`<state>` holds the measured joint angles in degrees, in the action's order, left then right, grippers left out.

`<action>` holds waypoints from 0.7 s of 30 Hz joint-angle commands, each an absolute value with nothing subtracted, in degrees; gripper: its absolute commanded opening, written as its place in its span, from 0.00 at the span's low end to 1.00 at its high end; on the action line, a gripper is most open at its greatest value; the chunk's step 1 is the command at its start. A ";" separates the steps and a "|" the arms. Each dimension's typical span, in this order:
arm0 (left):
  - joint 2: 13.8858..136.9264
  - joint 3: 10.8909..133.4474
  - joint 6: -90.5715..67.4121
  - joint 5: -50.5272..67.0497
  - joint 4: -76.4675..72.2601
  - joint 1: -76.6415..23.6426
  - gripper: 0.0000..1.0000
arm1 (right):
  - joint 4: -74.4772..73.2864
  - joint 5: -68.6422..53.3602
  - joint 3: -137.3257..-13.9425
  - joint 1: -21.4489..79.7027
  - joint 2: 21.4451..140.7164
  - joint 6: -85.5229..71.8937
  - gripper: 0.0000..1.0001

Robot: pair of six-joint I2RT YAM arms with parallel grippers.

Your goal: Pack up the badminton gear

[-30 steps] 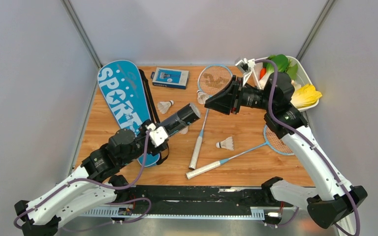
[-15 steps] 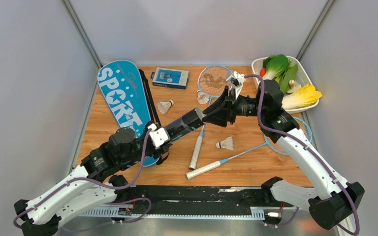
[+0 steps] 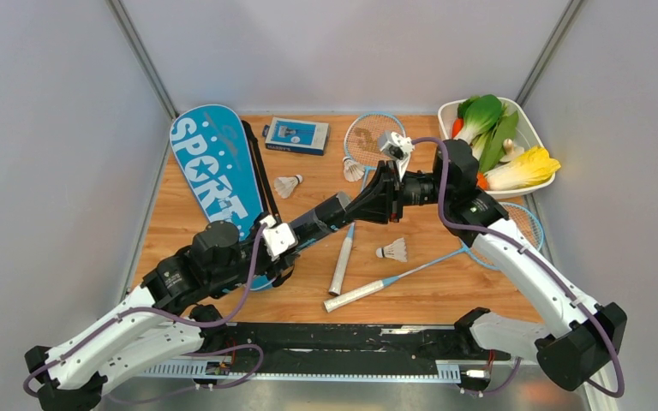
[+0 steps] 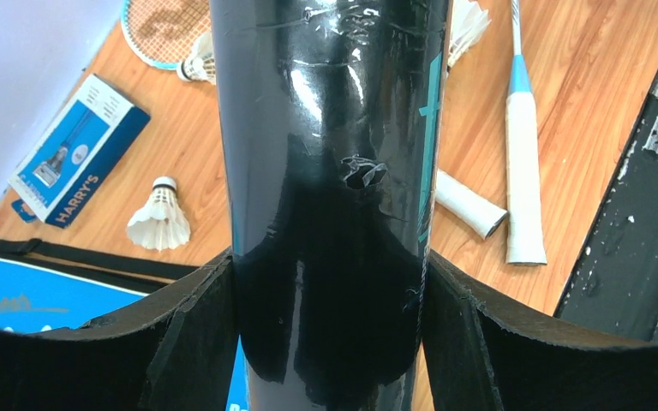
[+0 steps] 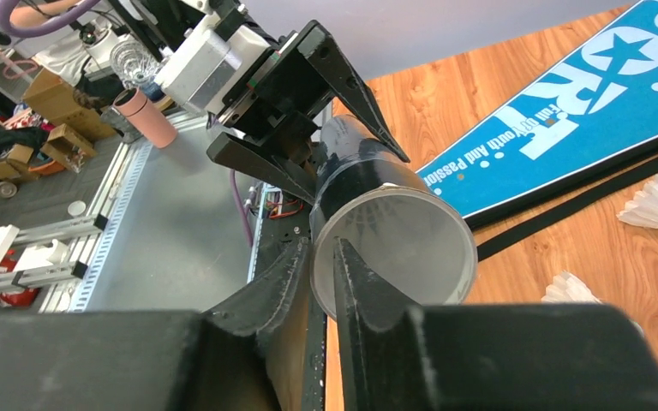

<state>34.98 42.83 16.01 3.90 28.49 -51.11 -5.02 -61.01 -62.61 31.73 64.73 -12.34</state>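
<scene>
My left gripper is shut on the long black tube, its fingers clamped on both sides of it. The tube is lifted and points right. My right gripper meets the tube's pale grey end. Its jaws are nearly together, one finger outside the rim and one inside it. Four shuttlecocks lie on the table. One racket lies behind the arms and another lies in front. The blue SPORT cover lies at the left.
A small blue box lies at the back of the wooden table. A white tray of vegetables stands at the back right. A black rail runs along the near edge. Grey walls close in both sides.
My right arm swung left and down from beside the far racket head to the tube's end. The left arm lowered the tube slightly toward it.
</scene>
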 commanded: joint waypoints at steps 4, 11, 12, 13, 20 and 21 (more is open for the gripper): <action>35.18 46.65 15.37 4.47 22.50 -51.02 0.50 | -3.54 -66.76 -63.09 32.69 66.16 -10.55 0.00; 34.92 47.04 16.48 1.67 24.36 -51.11 0.50 | -3.19 -65.57 -64.66 32.62 65.26 -16.12 0.00; 34.86 46.98 16.63 1.08 24.59 -51.12 0.50 | -2.80 -65.03 -64.83 32.47 64.90 -17.57 0.00; 34.67 46.91 16.92 0.89 24.82 -51.03 0.50 | -2.00 -64.82 -64.98 32.17 64.54 -19.32 0.00; 33.22 45.90 17.41 0.14 25.54 -51.06 0.49 | 2.35 -62.70 -66.38 30.08 61.70 -26.82 0.00; 32.87 45.84 17.41 0.20 25.57 -51.06 0.49 | 2.59 -62.20 -66.28 29.80 61.25 -27.29 0.00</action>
<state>34.37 43.38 16.91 2.11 28.45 -51.16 -2.72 -62.06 -63.37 30.92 65.01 -22.35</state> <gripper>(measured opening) 0.737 0.007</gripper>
